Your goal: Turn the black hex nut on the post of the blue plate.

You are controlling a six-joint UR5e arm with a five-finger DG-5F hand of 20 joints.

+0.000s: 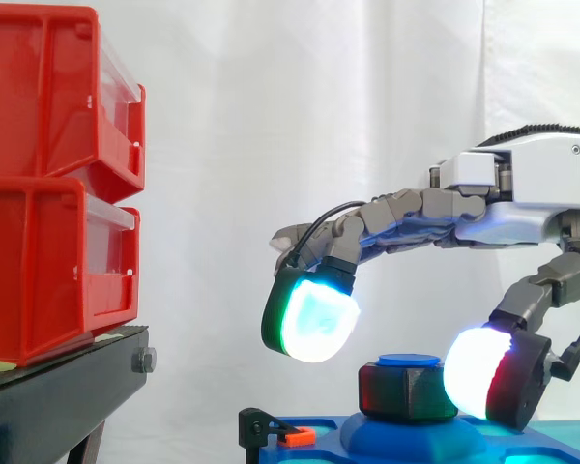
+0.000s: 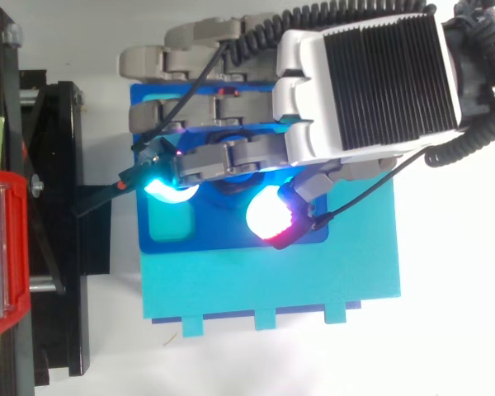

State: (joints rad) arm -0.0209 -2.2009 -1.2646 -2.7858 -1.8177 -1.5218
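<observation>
Under the hand [image 1: 532,184], between thumb and fingers: nut [image 1: 406,390], seated on the post [image 1: 409,361] of the plate [image 1: 406,440]. Post top shows just above the nut.

Hand released, nothing grasped. Fingers arch forward and down. Cyan-green finger pad [image 1: 314,324] hangs above and beyond the nut's far side, clearly apart from it. Thumb pad [image 1: 476,372], white-red, sits low on the near side, just beside a nut flat; contact cannot be confirmed.

Plate rests below the hand on a turquoise base [image 2: 313,289]. Beyond the fingertips, well apart: red bins [image 1: 48,184] on a black stand [image 1: 58,396].

Progress (judged): approach done, hand straddles the nut. No pinch yet, so no turn credited. Left to do: bring the finger pad down onto the opposite flat, grip, rotate about the post. Thread position of the nut cannot be told.
</observation>
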